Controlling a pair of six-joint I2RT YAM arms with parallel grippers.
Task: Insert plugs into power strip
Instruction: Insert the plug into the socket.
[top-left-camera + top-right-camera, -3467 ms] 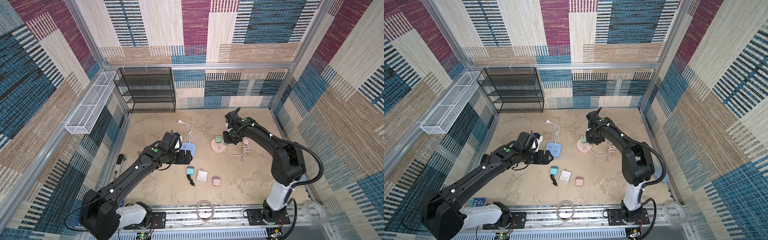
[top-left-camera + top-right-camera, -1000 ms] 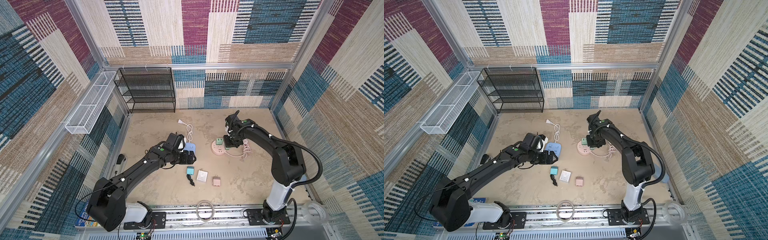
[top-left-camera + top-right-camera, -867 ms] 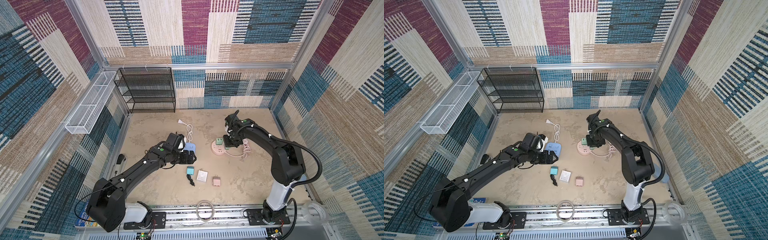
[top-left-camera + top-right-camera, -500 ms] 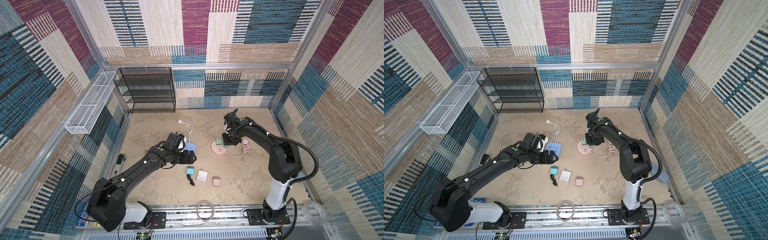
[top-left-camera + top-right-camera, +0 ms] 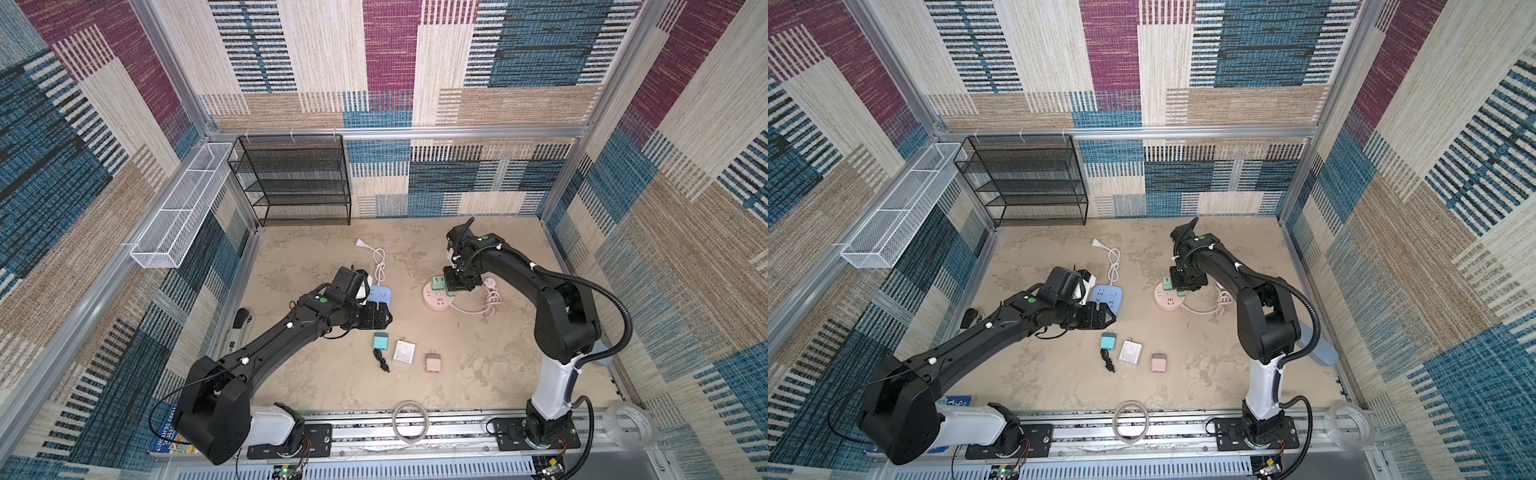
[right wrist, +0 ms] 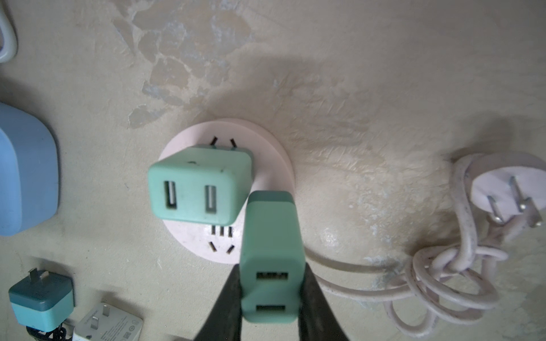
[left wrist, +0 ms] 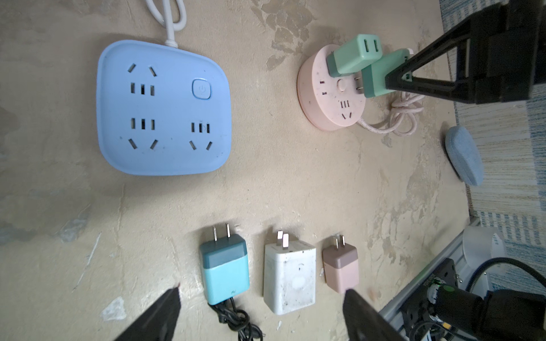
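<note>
The right jaws are clenched on the sides of a mint green boxy plug adapter [image 6: 270, 230], USB end toward the wrist. Its long axis runs away from the wrist, down toward the round pink power strip [image 6: 266, 147]. In the left wrist view its two metal prongs [image 7: 358, 84] point at the strip's face beside the centre button; I cannot tell whether the tips have entered any slots. Another mint green adapter [image 6: 198, 189] stands seated in the strip, just beside the held one. The push, as I judge it, turns on the prongs lining up with a slot pair directly beyond them, and the neighbour leaves little room.

The left jaws hang released above the beige worktop [image 7: 295, 192], over a teal plug with black cord [image 7: 224, 268], a white plug [image 7: 289, 274] and a pink plug [image 7: 341, 265]. These lie flat in a row, prongs toward the blue square power strip [image 7: 162, 109], and the left arm is the nearer to them.
</note>
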